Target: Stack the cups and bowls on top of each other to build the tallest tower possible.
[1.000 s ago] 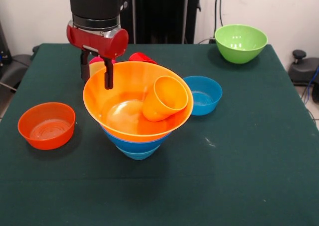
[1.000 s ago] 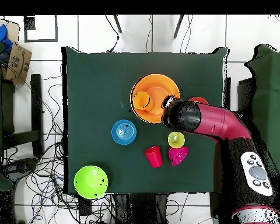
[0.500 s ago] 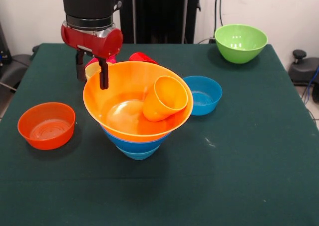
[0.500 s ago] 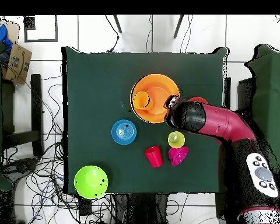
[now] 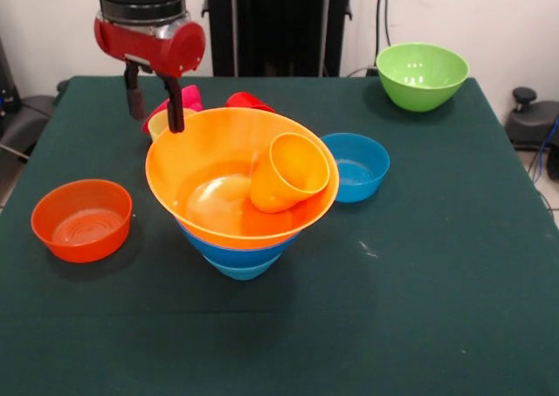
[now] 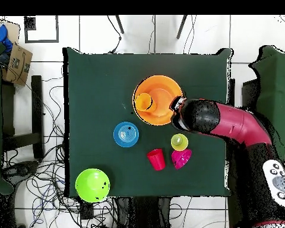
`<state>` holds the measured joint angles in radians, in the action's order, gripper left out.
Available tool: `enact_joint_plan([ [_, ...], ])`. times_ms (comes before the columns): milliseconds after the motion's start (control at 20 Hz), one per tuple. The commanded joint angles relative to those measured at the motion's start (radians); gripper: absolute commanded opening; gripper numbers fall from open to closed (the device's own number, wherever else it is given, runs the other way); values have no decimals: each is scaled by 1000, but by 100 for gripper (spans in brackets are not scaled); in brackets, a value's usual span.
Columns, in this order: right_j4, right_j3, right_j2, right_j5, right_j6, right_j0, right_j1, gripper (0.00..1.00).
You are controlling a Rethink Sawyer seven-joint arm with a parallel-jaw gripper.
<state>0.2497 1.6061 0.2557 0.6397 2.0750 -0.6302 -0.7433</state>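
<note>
The tower stands mid-table: a wide yellow-orange bowl uppermost, a large blue bowl under it and a small light-blue one lowest. An orange-yellow cup lies tilted inside the top bowl. My gripper hangs open and empty above the table, just behind the bowl's left rim. A yellow cup, a magenta cup and a red cup sit behind the tower. In the overhead view the arm hides the gripper.
A shallow orange bowl sits at the left in the front view. A small blue bowl stands right of the tower. A lime green bowl is at the far right corner of the green table.
My gripper has risen and drifted left in the front view, off the large bowl's rim. The bowls and cups have not moved.
</note>
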Motion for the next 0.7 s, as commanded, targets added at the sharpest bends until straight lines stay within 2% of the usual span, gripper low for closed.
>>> enact_joint_plan([
  [50,-10,-4,110,136,-158,-6,-29,100],
  [150,-5,-15,120,141,-168,-18,-22,100],
  [350,25,-25,128,79,-157,-37,35,100],
  [550,62,-51,114,5,-120,-30,96,100],
  [700,97,-108,97,5,-120,-19,128,100],
])
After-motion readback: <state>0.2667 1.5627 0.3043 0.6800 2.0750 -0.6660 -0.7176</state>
